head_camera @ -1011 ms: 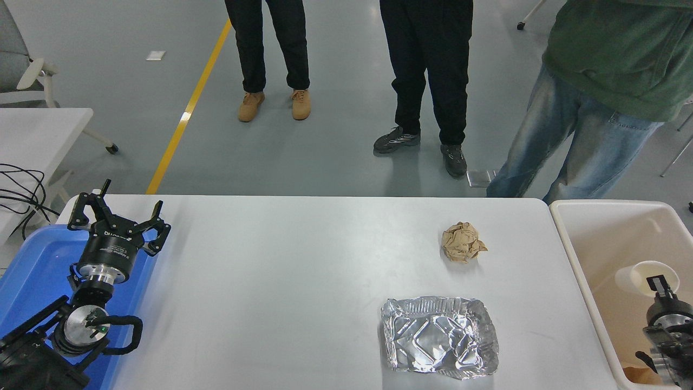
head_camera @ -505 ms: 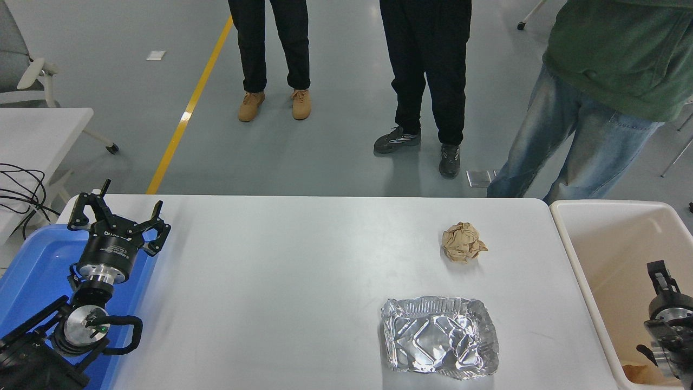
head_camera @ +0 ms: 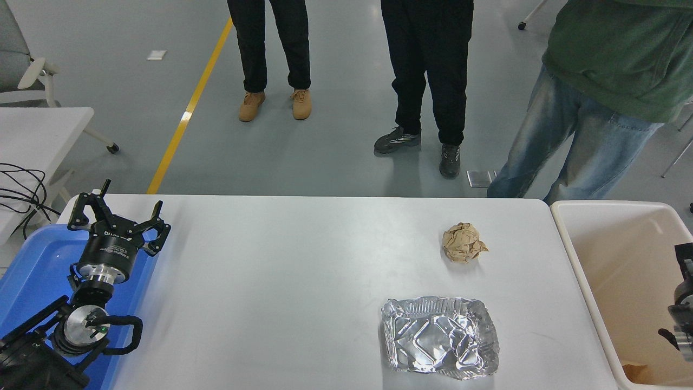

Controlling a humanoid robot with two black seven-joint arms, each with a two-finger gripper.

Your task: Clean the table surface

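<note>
The table surface (head_camera: 270,271) is a wide white-grey top. A crumpled brown paper ball (head_camera: 463,242) lies on it at the right. A crumpled silver foil tray (head_camera: 438,336) lies nearer the front, below the ball. My right gripper (head_camera: 683,292) shows only in part at the right edge, over the beige bin (head_camera: 563,238), well away from both things. My left gripper (head_camera: 120,216) is open and empty, parked at the lower left over a blue tray (head_camera: 38,265).
The bin stands against the table's right end, with a brown scrap (head_camera: 639,372) at its bottom. Three people stand at the far side. A smaller white side table (head_camera: 38,130) with black cables is at the left.
The white cup that my right gripper held over the bin a second ago is gone from view. The right arm has moved right, partly out of the picture. The left arm has not moved.
</note>
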